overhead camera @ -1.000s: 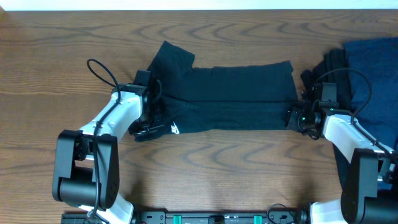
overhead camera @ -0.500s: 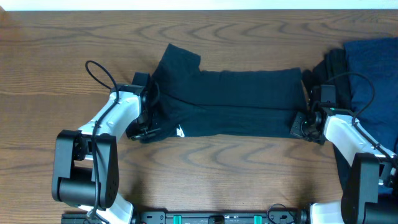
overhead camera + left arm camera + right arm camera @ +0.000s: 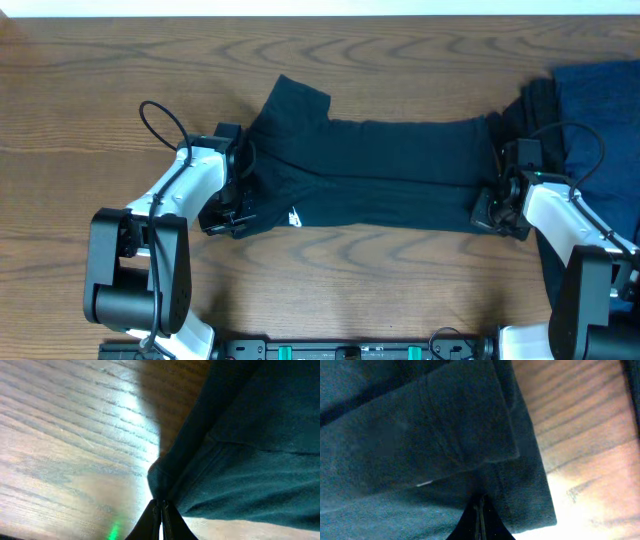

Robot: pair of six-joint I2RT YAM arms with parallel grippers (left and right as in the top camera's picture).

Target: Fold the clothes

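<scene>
A very dark T-shirt [image 3: 380,170] with a small white logo [image 3: 294,216] lies stretched across the wooden table, folded lengthwise, one sleeve sticking up at the far left. My left gripper [image 3: 232,218] is shut on the shirt's left edge; the left wrist view shows the fingers [image 3: 161,521] pinching dark fabric [image 3: 240,460]. My right gripper [image 3: 487,214] is shut on the shirt's right edge; the right wrist view shows the fingers [image 3: 481,522] closed on the hem [image 3: 445,460]. The cloth is pulled taut between the two.
A pile of other clothes lies at the right edge: black fabric [image 3: 525,105] and dark blue fabric [image 3: 600,110] beside my right arm. The table [image 3: 100,60] is brown wood. A black cable [image 3: 160,115] loops above my left arm.
Both grippers have dragged the shirt to the right and towards the front. The logo moved slightly right and the left edge hardly moved sideways; the right edge now reaches close to the pile.
</scene>
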